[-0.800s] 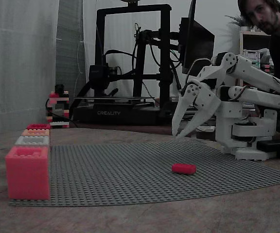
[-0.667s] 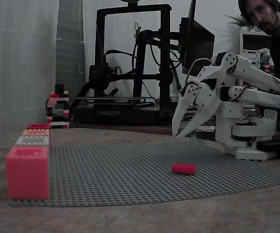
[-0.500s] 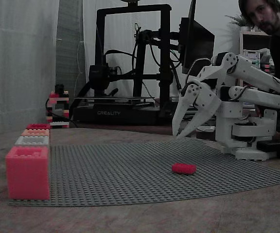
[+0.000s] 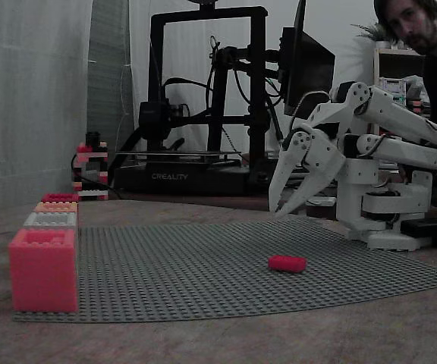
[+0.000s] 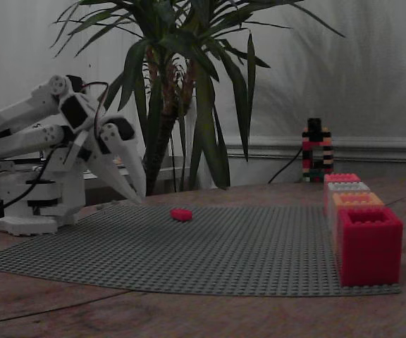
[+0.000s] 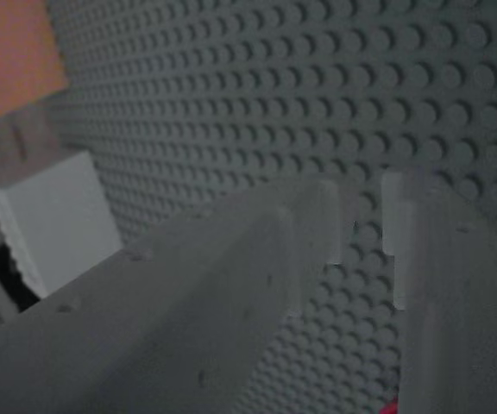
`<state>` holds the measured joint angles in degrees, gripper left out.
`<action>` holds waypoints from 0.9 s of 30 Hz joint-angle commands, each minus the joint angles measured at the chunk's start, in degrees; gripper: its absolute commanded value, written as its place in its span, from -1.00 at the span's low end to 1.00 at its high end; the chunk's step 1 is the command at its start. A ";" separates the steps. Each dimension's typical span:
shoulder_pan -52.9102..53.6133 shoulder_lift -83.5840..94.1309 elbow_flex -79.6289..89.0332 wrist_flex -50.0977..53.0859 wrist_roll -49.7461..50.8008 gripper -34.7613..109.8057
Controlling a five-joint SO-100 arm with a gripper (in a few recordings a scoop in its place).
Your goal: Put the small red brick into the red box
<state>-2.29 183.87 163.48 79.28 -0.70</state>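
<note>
Nothing has shifted over the last moment: the pincer (image 4: 281,209) stays parted and empty above the grey baseplate (image 4: 203,280), the small red brick (image 4: 287,263) lies ungrasped, well apart from the red box (image 5: 369,244).

Open studded mat (image 4: 203,265) lies between the gripper (image 4: 279,208) and the row of boxes (image 4: 48,250), with the small red brick (image 4: 287,263) on it.

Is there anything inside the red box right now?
In a fixed view the red box stands nearest the camera, at the row's end. Its top opening looks dark, but the walls hide the floor, so its contents cannot be confirmed. The small red brick lies on the grey baseplate.
</note>
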 commanded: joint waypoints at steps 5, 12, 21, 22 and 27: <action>-2.29 -5.89 -2.46 -5.54 -1.49 -0.52; -8.96 -30.41 -21.01 -10.28 -12.04 -0.46; -21.88 -67.06 -52.47 5.89 -24.87 -0.33; -22.76 -70.05 -53.79 7.21 -26.81 -0.29; -25.22 -79.98 -57.22 9.23 -32.17 -0.26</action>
<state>-25.05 106.44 111.01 87.19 -29.00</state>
